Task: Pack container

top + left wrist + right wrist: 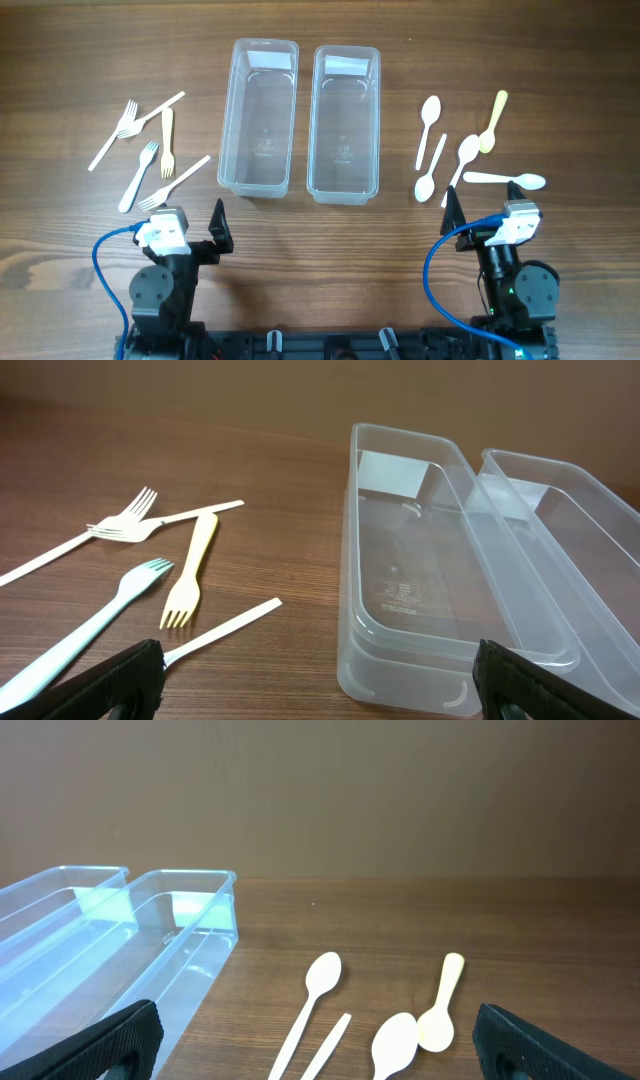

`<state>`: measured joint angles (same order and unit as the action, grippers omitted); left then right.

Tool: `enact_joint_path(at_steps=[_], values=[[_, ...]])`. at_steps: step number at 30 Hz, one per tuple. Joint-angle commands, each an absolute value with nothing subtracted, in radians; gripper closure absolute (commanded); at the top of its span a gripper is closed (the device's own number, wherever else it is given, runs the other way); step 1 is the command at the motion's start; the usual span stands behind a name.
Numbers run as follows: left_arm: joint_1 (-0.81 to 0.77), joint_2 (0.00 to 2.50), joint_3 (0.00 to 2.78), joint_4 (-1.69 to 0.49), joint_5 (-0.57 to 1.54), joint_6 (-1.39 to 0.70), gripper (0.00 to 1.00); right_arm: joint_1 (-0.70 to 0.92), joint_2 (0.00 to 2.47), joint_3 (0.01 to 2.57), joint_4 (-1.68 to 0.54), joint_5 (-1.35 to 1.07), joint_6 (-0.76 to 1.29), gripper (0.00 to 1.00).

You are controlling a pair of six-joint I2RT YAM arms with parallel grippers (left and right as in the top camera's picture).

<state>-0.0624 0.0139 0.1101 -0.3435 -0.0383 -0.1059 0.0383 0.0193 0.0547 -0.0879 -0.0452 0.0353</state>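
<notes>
Hovering at seven and five o'clock, we hold the left gripper (320,684) and right gripper (320,1044) spread wide, empty-handed, containers (258,130) at twelve.

We read no text anywhere. The left container (347,560) bears embossed marks (396,596) on its clear floor, too faint and small for us to decipher; the pale sticker (392,473) on its far wall looks blank.

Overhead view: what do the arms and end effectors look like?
Left arm and right arm: black, rounded joint housings. Left end effector and right end effector have black tapered fingers, with a white module on each wrist. A blue cable loops from each module towards the base. No markings legible.
</notes>
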Motion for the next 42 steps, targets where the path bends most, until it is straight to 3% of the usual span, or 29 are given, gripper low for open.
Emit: enact_joint_path(at_steps=[1, 39, 42], values=[[-0.056, 0.007, 0.105, -0.34, -0.027, -0.097, 0.0, 0.035, 0.007, 0.043, -0.08, -0.054, 0.026, 0.0], [-0.056, 0.007, 0.105, -0.34, -0.027, -0.097, 0.0, 0.035, 0.007, 0.043, -0.08, -0.054, 0.027, 0.0], [-0.056, 0.007, 0.105, -0.34, -0.027, -0.097, 0.0, 0.035, 0.007, 0.044, -0.074, -0.147, 0.096, 0.0]])
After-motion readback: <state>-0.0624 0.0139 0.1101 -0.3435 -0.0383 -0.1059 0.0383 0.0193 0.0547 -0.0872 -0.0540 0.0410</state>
